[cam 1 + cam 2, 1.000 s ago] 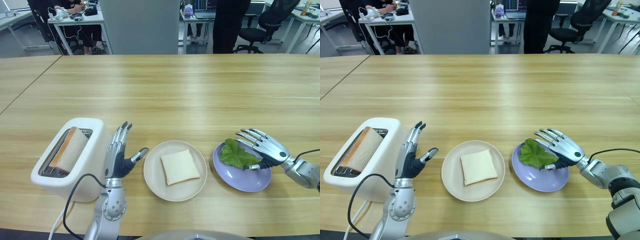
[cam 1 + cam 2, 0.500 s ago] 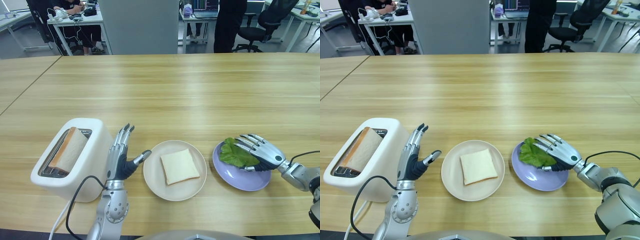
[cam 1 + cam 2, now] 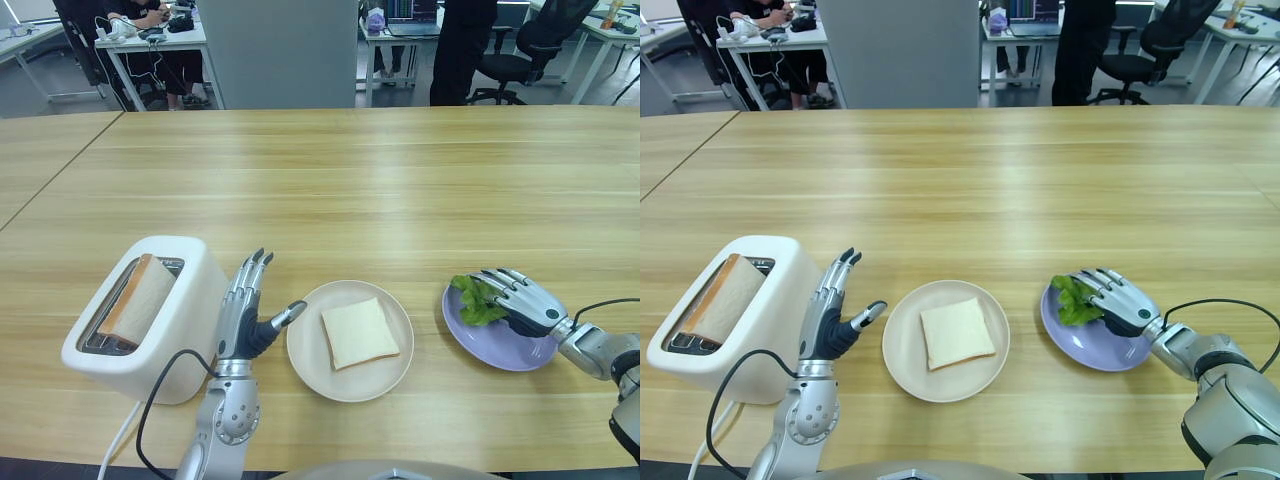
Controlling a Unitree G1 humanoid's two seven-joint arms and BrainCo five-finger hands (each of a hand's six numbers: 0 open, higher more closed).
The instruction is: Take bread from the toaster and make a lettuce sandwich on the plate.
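A white toaster (image 3: 192,285) stands at the left with one bread slice (image 3: 138,298) upright in its slot. To its right my left hand (image 3: 245,315) is held upright, fingers open, holding nothing. A cream plate (image 3: 300,352) in the middle carries one flat bread slice (image 3: 357,333). Further right, a purple plate (image 3: 500,352) holds a bunched green lettuce leaf (image 3: 472,303). My right hand (image 3: 522,302) lies over that leaf from the right, with its fingers curled around it.
My left arm's black cable (image 3: 150,395) loops toward the table's near edge beside it. Bare wooden tabletop (image 3: 340,180) stretches behind the plates. Office desks and chairs stand beyond the far edge.
My right hand's fingers have curled shut over the lettuce, scrunching it. The purple plate has slid a little to the right. My left hand has barely moved.
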